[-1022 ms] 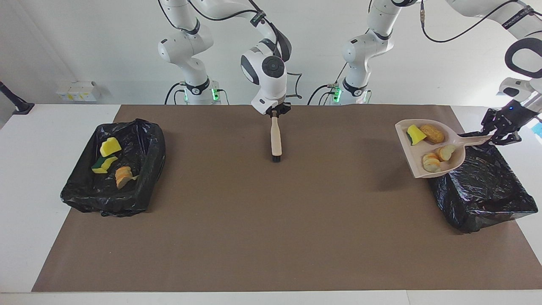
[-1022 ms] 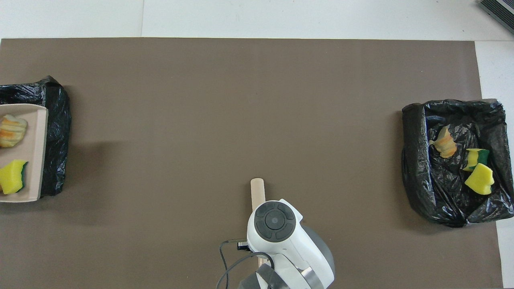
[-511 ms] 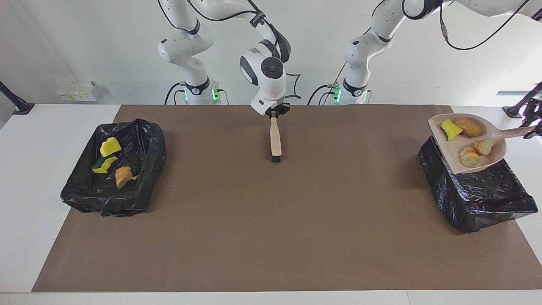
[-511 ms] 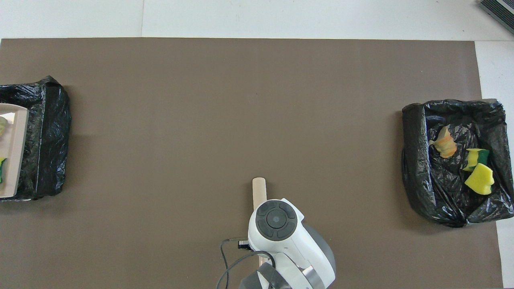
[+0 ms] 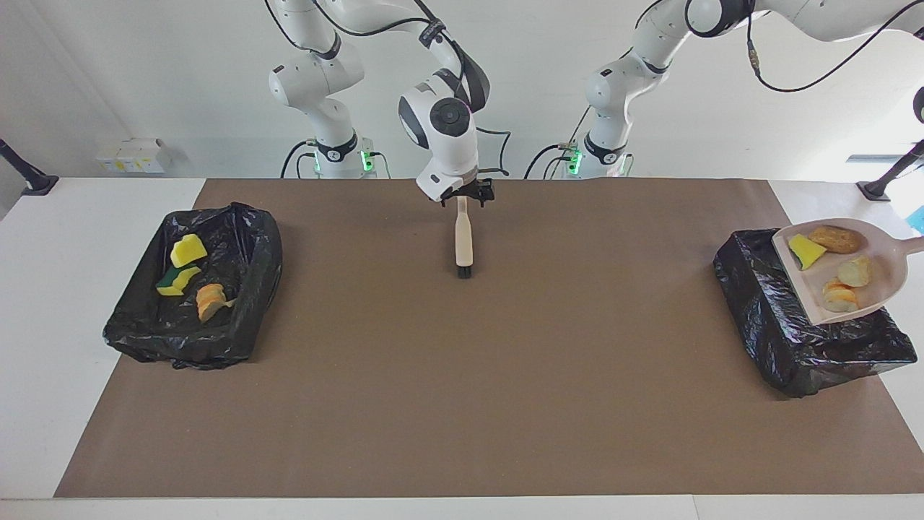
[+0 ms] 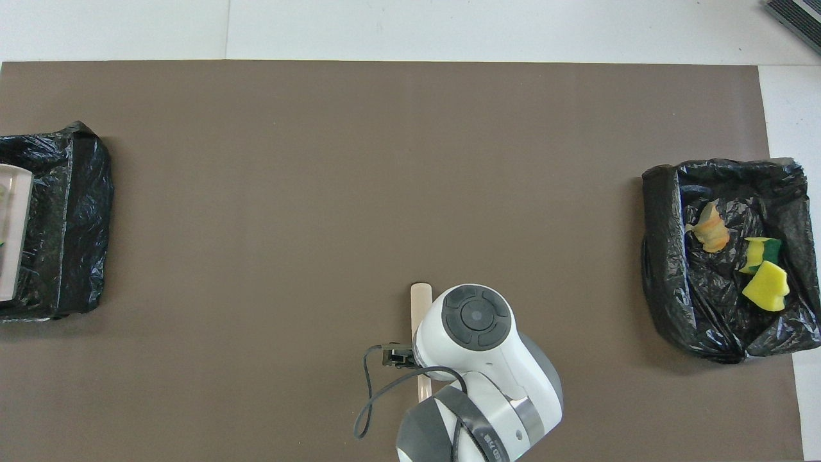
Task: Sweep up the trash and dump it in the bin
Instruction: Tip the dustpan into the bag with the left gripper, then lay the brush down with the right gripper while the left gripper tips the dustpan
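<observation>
Four trash bits (image 5: 839, 295) in dustpan (image 5: 879, 250), handle toward left-arm end; left jaws closed, right jaws apart.

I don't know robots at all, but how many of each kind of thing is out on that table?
sponge pieces: 3
foam chunks: 4
bins: 2
dustpan: 1
brush: 1
Total: 11

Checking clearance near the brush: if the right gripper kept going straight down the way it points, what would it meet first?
The right gripper points straight down over the brush, so it would likely meet the brush's handle end first, then the brown mat beneath.
</observation>
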Controlling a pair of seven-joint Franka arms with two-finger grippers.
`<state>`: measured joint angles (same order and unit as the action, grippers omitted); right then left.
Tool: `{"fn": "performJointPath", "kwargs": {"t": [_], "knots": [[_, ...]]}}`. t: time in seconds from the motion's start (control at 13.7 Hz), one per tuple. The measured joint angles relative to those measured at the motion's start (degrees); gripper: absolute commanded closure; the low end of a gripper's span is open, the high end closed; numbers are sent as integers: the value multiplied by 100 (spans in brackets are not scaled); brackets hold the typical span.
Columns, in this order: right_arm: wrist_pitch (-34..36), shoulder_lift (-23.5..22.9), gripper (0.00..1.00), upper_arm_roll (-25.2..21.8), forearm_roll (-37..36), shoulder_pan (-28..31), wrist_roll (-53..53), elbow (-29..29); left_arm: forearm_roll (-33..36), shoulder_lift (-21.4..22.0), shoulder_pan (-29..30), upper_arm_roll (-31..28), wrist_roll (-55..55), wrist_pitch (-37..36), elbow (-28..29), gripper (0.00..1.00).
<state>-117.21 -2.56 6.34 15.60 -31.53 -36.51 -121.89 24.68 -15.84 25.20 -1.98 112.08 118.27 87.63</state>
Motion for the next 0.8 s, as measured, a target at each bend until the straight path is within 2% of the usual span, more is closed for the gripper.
{"fn": "performJointPath", "kwargs": {"t": [0.15,0.29,0.51,0.8], "knots": [[137,34,0,-15,-5,124,0,187,531,187,-149,6,-547,143,306,100],[586,142,0,-28,-111,321,3,418,1002,293,-255,8,-845,186,434,100],[1238,371,0,-51,-409,631,28,738,1545,373,-309,9,-1153,261,474,100],[1687,743,0,-73,-676,1195,346,953,2162,569,-308,-24,-1199,512,486,100]]}}
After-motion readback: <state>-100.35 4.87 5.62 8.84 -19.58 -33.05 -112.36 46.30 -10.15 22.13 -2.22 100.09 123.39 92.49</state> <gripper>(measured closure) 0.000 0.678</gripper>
